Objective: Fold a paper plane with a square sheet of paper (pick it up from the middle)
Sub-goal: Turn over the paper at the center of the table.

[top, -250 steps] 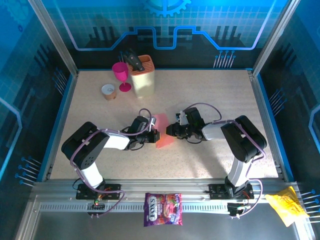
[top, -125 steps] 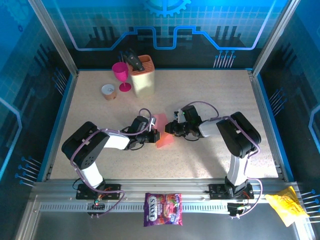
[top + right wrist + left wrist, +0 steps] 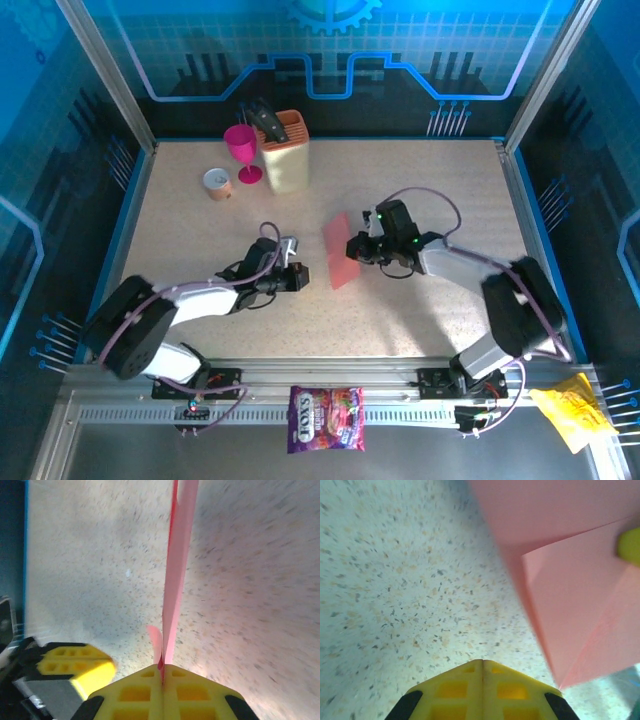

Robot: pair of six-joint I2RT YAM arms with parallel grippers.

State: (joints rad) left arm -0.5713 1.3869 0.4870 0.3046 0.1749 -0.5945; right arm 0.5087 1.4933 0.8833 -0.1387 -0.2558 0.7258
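Table: speckled beige table (image 3: 450, 190) inside a blue-lit cage, with a beige knife block (image 3: 285, 155) at the far side and a pink goblet (image 3: 241, 145) just left of it.
Paper: the pink paper (image 3: 340, 250) is nearer to me than the knife block and a little to its right. It stands up on edge and is already folded; my left wrist camera shows a flap with a slanted crease.
Right hand: my right hand (image 3: 357, 248) is pinched tight on the paper's right edge. In its own camera the sheet rises straight out from between the closed yellow fingertips.
Left hand: my left hand (image 3: 300, 277) sits nearer to me than the knife block and left of the paper, apart from it. Its fingertips meet on nothing.
Change: a second ago both hands crowded the paper low on the table. Since then the left hand has backed off to the left, and the right hand has carried the paper up and away from it.
Meaning: I judge one crease pressed and the sheet being turned for the next one, so the plane is only partly made.
Risk: a single edge grip may let the thin sheet sag or twist.
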